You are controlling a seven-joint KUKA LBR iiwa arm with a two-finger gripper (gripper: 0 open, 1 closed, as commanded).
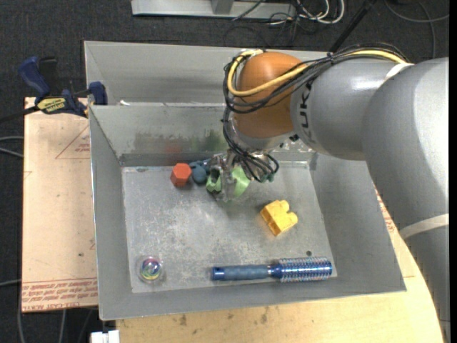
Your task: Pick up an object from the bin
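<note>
As arm (357,106) hangs deep in bin (107,191), step in hand looks like grasp approach at back wall. Gripper (227,181) low, seemingly touching green piece (240,184); orange block (181,175) and blue piece (200,170) just left. Claw opening: cannot tell. Next move calls for firm hold on green piece, straight lift clear of neighbours.

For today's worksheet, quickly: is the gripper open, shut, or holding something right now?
Gripper: cannot be told; it is low beside a green piece at the back of the bin.
</note>
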